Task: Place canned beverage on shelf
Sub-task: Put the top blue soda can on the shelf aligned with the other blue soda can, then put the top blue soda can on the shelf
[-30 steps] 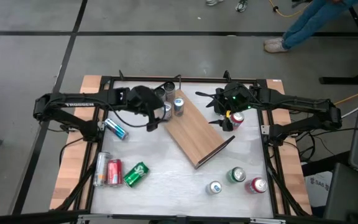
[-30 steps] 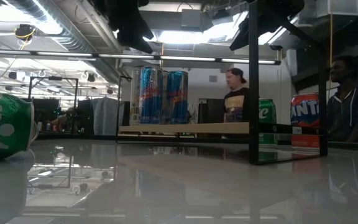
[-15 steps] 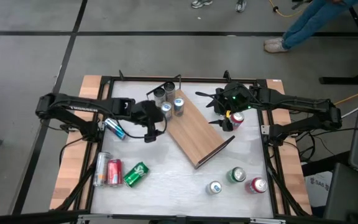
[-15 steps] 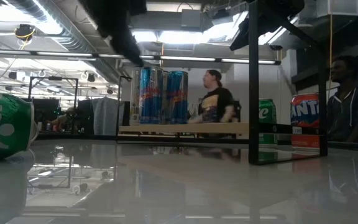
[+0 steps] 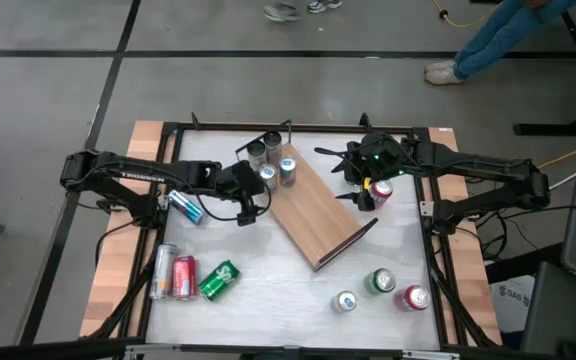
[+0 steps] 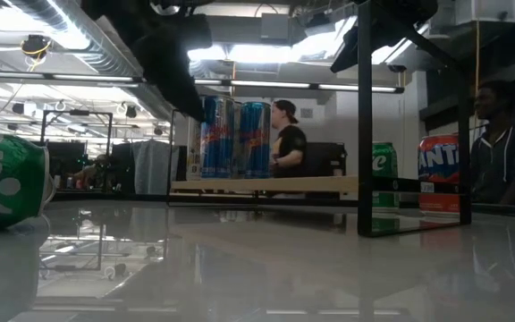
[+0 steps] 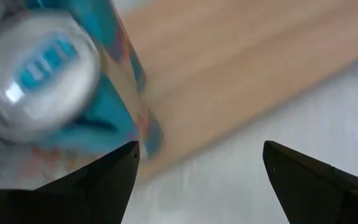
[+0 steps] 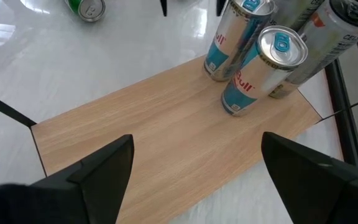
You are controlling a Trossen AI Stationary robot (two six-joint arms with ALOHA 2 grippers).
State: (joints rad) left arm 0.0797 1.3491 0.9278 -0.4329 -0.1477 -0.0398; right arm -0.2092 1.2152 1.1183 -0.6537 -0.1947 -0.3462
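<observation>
- Our left gripper [image 5: 247, 213] has come down beside the cans at the far end of the shelf [image 5: 316, 212] and now hangs off the shelf's left edge, over the white table [image 5: 268, 285], with its fingers spread and nothing between them.
- That descent with empty fingers tells us, as a judgement, that no can has just been released on the board, so the next can is still ours to fetch.
- Two blue-and-silver cans [image 8: 253, 70] stand side by side on the shelf's far end, with more tall cans [image 5: 264, 150] grouped just beyond them at that end.
- Our right gripper [image 5: 366, 195] waits near the table's far right corner, jaws apart and empty, just beside a red can [image 5: 380, 191] standing there.
- The shelf is a flat, light-brown wooden board with visible grain, lying diagonally mid-table, thin black rails at its ends.
- The cans are smooth metal cylinders with shiny silver tops; the tabletop is glossy and reflective.
- Still off the shelf: a blue can [image 5: 186, 207], a silver can [image 5: 163, 271], a second red can [image 5: 183, 277] and a green can [image 5: 218, 280] lying near the left edge, and three standing cans [image 5: 380, 287] near the near right corner.
</observation>
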